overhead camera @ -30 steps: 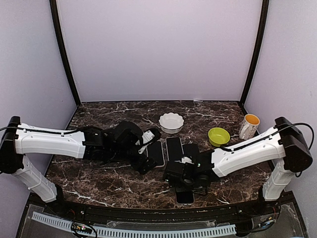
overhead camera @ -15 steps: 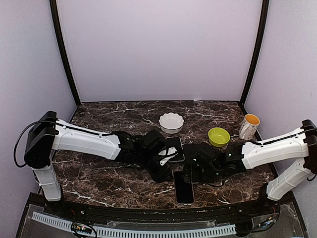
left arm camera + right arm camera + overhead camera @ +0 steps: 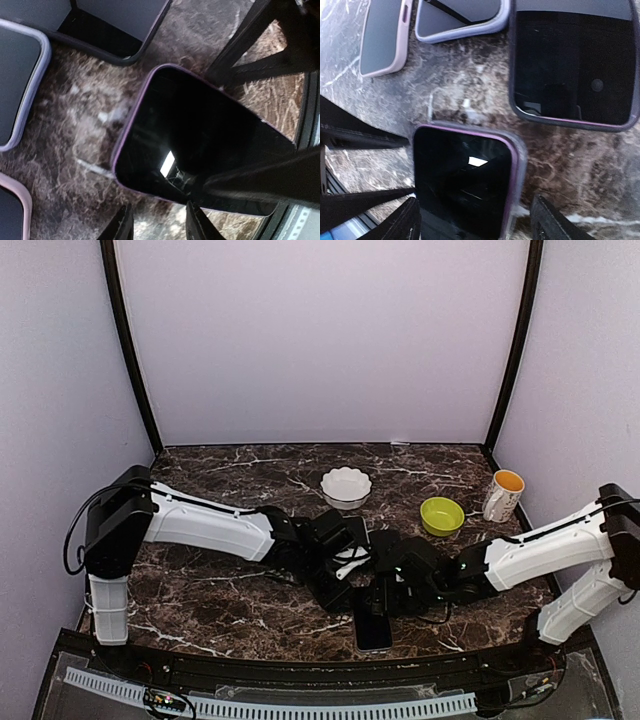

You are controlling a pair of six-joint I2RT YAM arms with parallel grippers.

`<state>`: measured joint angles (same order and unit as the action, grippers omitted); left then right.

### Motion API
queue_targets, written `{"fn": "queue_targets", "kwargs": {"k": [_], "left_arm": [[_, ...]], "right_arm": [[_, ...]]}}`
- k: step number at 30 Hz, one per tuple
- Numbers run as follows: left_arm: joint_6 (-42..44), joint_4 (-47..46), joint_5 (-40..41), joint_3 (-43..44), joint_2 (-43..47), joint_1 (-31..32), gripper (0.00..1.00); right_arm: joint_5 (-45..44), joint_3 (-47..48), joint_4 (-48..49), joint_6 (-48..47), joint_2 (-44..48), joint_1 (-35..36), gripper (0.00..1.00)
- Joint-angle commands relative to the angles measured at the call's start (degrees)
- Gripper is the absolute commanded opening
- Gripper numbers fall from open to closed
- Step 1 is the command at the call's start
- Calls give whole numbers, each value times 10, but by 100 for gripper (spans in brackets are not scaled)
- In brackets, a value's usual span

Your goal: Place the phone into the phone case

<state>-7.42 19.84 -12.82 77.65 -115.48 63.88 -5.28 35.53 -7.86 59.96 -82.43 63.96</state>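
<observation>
The right gripper (image 3: 477, 225) stands wide, one finger (image 3: 404, 225) on either side of the phone (image 3: 465, 187), and clamps nothing. The left gripper (image 3: 160, 227) is narrowly parted just beside the phone's edge and holds nothing. The phone lies flat, screen up, on the table (image 3: 200, 600) near the middle of the front edge. Just behind it lie a dark case (image 3: 575, 70), a lilac case (image 3: 462, 17) and a pinkish case (image 3: 385, 35). A white bowl (image 3: 346, 486) sits at the back middle. A green bowl (image 3: 442, 515) and a mug (image 3: 502, 495) are toward the right edge.
</observation>
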Motion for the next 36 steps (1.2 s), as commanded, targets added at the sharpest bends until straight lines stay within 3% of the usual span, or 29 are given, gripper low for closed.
{"fn": "queue_targets", "kwargs": {"k": [1,7,18,23,27,36], "left_arm": [[-23,19,-41,23,-14,5,36],[-31,26,-68,27,-32,9,34],[-21,95,-9,45,2,9,34],[-14,77,-40,32,19,9,40],[8,56,-89,-8,47,11,45],[37,7,-163,-81,48,12,38]], "right_arm": [[17,-14,36,-3,-16,-3,71],[1,-4,13,-6,-9,-2,59],[-19,15,-69,14,4,30,46],[-19,13,-104,45,13,60,33],[-19,12,-100,73,6,88,31],[-17,31,-106,107,-59,115,0]]}}
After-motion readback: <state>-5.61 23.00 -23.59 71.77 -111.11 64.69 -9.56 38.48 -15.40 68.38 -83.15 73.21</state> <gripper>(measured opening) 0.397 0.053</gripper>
